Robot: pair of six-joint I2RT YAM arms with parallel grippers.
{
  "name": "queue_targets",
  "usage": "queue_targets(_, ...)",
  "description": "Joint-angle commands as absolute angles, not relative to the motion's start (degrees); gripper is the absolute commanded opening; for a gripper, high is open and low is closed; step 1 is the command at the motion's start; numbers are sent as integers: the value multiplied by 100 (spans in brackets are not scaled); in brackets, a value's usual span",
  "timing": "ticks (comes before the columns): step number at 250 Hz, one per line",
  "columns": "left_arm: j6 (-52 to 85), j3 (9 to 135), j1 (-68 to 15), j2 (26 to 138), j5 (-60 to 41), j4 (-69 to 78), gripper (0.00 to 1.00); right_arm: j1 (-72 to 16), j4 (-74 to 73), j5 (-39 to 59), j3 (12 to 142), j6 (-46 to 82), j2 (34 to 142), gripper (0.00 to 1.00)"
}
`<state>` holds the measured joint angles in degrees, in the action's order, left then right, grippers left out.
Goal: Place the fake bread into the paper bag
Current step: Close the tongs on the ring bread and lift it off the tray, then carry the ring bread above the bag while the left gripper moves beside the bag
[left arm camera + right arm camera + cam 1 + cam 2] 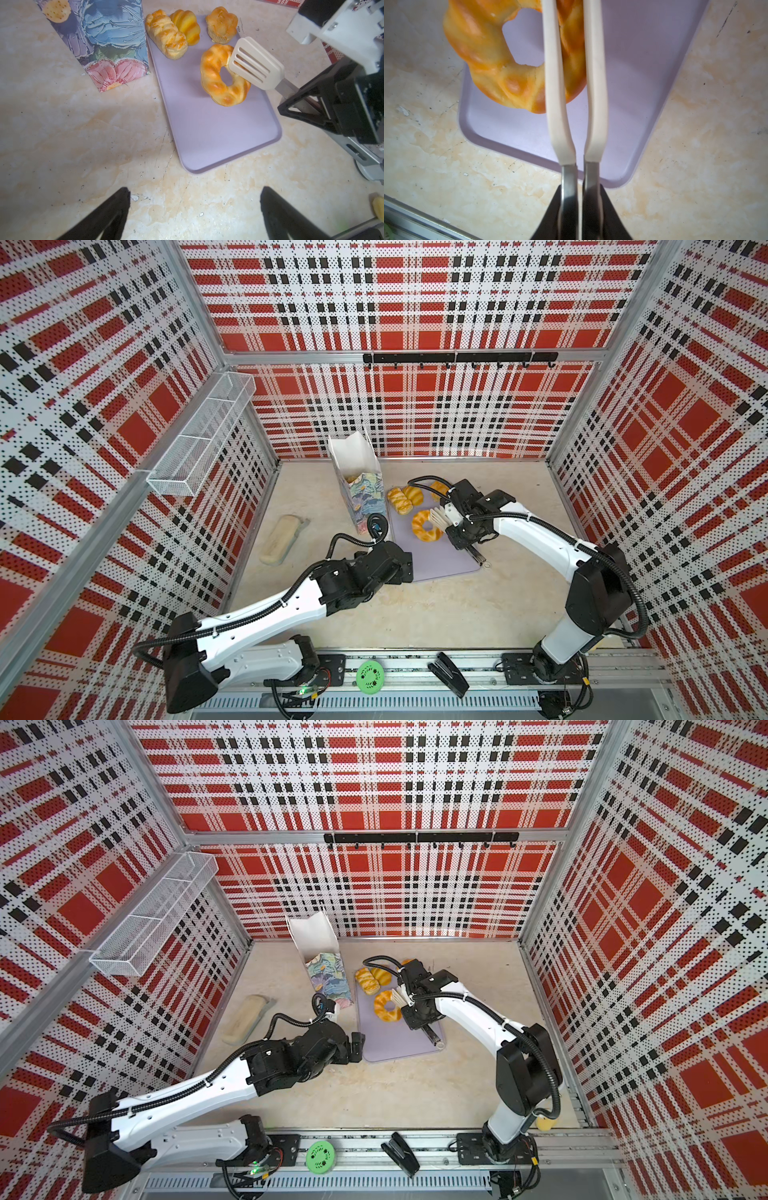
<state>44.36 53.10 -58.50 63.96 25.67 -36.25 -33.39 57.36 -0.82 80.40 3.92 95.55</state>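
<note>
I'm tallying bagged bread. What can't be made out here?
- Bag contents: both top views, its walls hide most of the inside.
- Bun: both top views, right arm covers part.
- Tongs tips: right wrist view, cut off by the frame edge.

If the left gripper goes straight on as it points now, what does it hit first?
Probably the near rim of the purple tray, dead ahead of the open left gripper. If it is pitched down, the table comes first; depth is unclear.

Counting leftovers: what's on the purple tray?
On it: braided roll, ridged bun, muffin; the ring doughnut is pinched in the right gripper's tongs. The tongs hide the tray edge beneath them.
</note>
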Motion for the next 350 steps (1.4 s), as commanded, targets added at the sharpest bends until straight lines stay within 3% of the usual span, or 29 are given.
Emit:
queue_targets(1, 4216, 5536, -5768, 6256, 2593, -3766, 99, -3327, 5504, 61, 8347, 479, 9231, 26)
queue_targets(211, 3597, 6225, -5345, 5530, 2604, -4453, 99, -3488, 5167, 773, 9484, 897, 9016, 29)
queue_targets(350, 3298, 6752, -4462, 5126, 2332, -4829, 99, -3953, 4969, 706, 10905, 964, 9592, 30)
